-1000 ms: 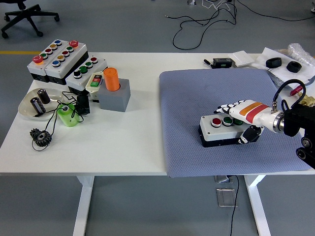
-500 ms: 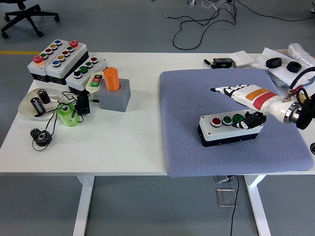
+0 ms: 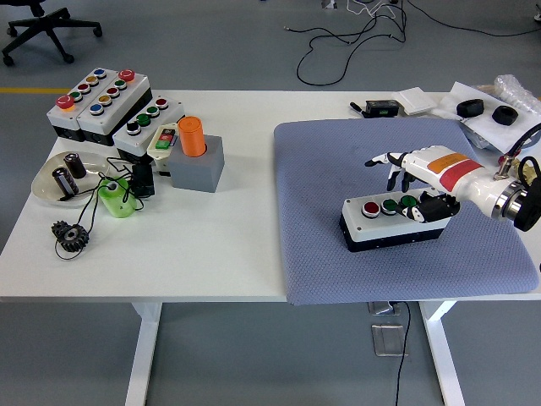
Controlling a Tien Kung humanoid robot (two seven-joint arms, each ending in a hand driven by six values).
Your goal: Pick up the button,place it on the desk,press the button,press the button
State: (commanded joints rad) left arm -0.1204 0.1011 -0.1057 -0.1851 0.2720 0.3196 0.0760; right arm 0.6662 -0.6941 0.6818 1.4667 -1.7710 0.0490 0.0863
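A white and black button box (image 3: 390,222) lies on the blue-grey mat (image 3: 338,161), carrying a red button (image 3: 370,207), a dark green button (image 3: 390,204) and a bright green button (image 3: 408,201). My right hand (image 3: 404,182) comes in from the right and hovers over the box's right end. Its index finger points out and the other fingers (image 3: 386,161) bend down just behind the buttons, holding nothing. The thumb (image 3: 429,210) rests at the box's right end. The left arm does not show.
At the table's left stand several larger button boxes (image 3: 101,101), a grey block with an orange cylinder (image 3: 193,135), a clear dish (image 3: 59,179), a green part (image 3: 114,199) and a black gear (image 3: 70,234). Black parts and papers lie at the back right (image 3: 482,108).
The right hand lifted off the box's buttons, rose and swung back, then came lower again with its index finger pointing out and the other fingers bending down behind the buttons. The box has not moved.
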